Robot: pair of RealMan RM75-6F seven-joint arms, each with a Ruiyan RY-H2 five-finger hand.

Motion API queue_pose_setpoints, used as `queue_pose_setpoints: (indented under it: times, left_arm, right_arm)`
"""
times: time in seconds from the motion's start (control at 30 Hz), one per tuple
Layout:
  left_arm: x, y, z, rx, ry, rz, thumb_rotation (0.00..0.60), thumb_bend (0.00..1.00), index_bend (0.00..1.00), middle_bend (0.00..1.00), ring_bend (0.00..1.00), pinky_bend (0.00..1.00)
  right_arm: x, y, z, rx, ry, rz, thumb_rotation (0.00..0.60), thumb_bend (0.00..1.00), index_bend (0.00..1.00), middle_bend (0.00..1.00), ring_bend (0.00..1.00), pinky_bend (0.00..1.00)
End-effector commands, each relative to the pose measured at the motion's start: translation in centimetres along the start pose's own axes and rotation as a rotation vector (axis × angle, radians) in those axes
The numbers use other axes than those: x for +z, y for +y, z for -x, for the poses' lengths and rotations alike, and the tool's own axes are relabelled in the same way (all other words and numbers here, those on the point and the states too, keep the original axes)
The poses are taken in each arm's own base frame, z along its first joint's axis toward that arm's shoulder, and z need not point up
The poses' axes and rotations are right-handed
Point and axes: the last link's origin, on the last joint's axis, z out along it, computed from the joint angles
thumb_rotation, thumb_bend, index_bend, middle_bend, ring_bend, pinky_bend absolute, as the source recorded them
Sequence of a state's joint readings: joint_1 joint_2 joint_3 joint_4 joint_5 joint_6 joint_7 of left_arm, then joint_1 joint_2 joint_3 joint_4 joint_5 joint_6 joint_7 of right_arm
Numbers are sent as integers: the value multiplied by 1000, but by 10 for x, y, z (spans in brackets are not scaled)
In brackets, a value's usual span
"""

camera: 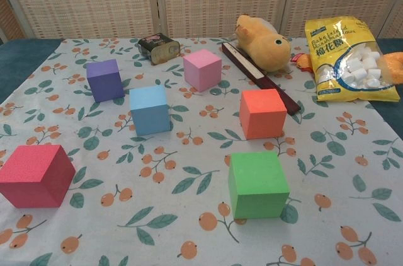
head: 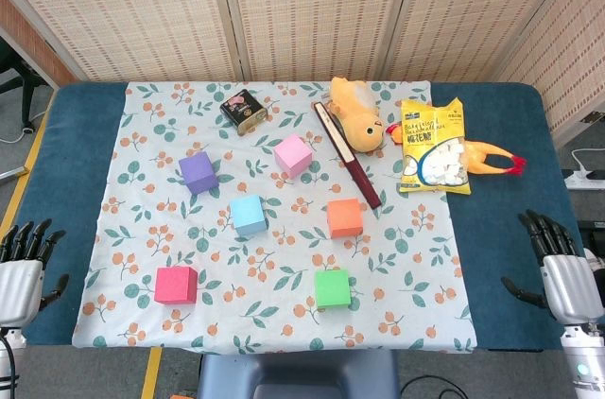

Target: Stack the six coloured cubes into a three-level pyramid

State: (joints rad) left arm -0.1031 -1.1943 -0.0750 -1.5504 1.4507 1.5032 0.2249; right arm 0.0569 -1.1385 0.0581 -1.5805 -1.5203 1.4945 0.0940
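Six cubes lie apart on the floral cloth (head: 416, 267), none stacked. The purple cube (head: 198, 172) (camera: 104, 79) and pink cube (head: 293, 154) (camera: 202, 69) sit farthest back. The light blue cube (head: 249, 215) (camera: 150, 109) and orange cube (head: 345, 217) (camera: 262, 113) hold the middle. The red cube (head: 176, 285) (camera: 35, 174) and green cube (head: 332, 288) (camera: 258, 184) are nearest. My left hand (head: 23, 271) hangs off the table's left front edge, fingers spread, holding nothing. My right hand (head: 561, 268) hovers at the right front edge, likewise empty. The chest view shows neither hand.
At the back stand a small dark tin (head: 243, 110) (camera: 158, 47), a dark folded fan (head: 347, 154) (camera: 259, 76), a yellow plush duck (head: 355, 113) (camera: 264, 42), a marshmallow bag (head: 433, 147) (camera: 349, 58) and a rubber chicken (head: 492, 157). Blue table (head: 66, 153) borders the cloth.
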Motion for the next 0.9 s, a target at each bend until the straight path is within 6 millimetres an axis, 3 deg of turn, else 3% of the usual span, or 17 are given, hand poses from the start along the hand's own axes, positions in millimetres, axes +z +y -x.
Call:
queue_pose_setpoints:
  times: [0.03,0.33,0.53,0.73,0.9]
  left_arm:
    - [-1,0,0,-1,1,0,600,317,210,84,43,62]
    - [0,0,-2,0,8,6,600,316,211,84,48,62]
    - [10,4,-6,6,18,42,600,316,214,87,57,64]
    - [59,16,-12,-47,-4,138,600,322,241,110,84,100]
    - [126,37,-8,-148,-118,178,600,328,260,122,98,125]
  right_arm:
    - [0,-1,-1,5,-2,-7,600,0,0,37,0,95]
    - [4,-7,0,26,-15,-42,600,0,0,37,0,102]
    - [26,-23,0,55,-58,-133,600,0,0,38,0,113]
    - [35,-27,-6,49,-47,-151,600,0,0,37,0,113]
    - [32,-25,-11,52,-30,-136,600,0,0,37,0,113]
